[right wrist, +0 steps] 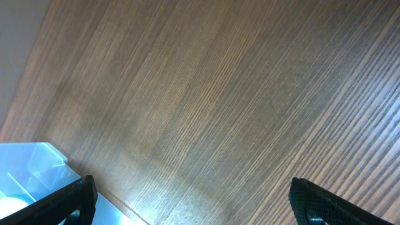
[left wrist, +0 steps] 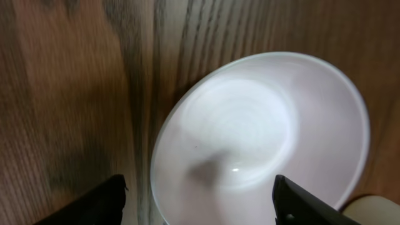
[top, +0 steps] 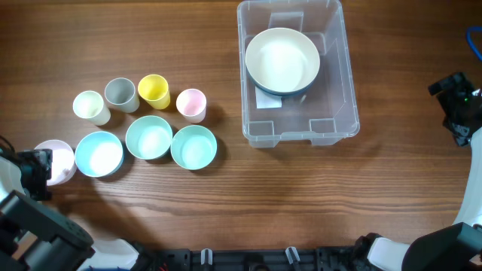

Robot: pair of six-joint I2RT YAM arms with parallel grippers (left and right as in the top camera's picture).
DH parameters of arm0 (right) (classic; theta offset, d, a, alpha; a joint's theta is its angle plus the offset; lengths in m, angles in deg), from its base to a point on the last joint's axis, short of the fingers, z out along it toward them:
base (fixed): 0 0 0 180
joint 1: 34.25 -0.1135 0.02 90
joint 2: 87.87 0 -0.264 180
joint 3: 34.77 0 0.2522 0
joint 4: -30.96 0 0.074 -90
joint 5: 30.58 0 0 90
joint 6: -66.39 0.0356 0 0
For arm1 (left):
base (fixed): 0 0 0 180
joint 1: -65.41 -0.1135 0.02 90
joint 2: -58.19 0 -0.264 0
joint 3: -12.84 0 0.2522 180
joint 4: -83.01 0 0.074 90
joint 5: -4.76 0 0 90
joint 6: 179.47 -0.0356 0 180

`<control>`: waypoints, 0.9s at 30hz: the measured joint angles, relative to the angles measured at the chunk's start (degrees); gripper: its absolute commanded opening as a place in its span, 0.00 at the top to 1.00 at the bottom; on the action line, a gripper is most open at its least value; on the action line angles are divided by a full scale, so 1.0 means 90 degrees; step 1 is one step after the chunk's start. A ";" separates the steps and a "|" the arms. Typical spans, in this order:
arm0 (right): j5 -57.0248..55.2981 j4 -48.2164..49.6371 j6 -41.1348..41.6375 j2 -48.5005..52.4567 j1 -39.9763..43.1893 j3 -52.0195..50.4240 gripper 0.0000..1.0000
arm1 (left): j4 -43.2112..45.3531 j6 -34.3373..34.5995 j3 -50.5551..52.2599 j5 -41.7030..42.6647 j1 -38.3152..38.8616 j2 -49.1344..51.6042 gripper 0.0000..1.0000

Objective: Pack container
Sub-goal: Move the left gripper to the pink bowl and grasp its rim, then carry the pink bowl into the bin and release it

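The clear plastic container point(top: 331, 113) stands at the back right of centre with a large white bowl with a blue outside point(top: 282, 60) inside it. Its corner shows in the right wrist view point(right wrist: 31, 165). A pale pink bowl point(top: 60, 154) sits at the far left; it fills the left wrist view point(left wrist: 262, 131). My left gripper point(left wrist: 199, 203) is open, its fingers straddling the near rim of the pink bowl. My right gripper point(right wrist: 190, 203) is open and empty over bare table, right of the container.
Left of the container stand small cups in white point(top: 90, 107), grey point(top: 120, 94), yellow point(top: 154, 91) and pink point(top: 191, 105). In front of them are a light blue bowl point(top: 99, 153) and two teal bowls point(top: 149, 138), point(top: 193, 147).
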 measured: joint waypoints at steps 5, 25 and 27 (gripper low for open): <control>0.0000 0.0002 0.0000 0.0000 0.0000 0.0000 0.00 | 0.0053 -0.0085 0.0000 -0.0206 0.0000 0.0187 0.62; -0.0002 0.0000 0.0000 0.0000 0.0000 0.0000 0.00 | 0.0272 -0.0075 0.0000 -0.0687 0.0000 0.0678 0.96; 0.0000 0.0000 0.0000 0.0000 0.0000 0.0000 0.00 | 0.0304 -0.0104 0.0000 -0.0661 0.0000 0.0685 0.96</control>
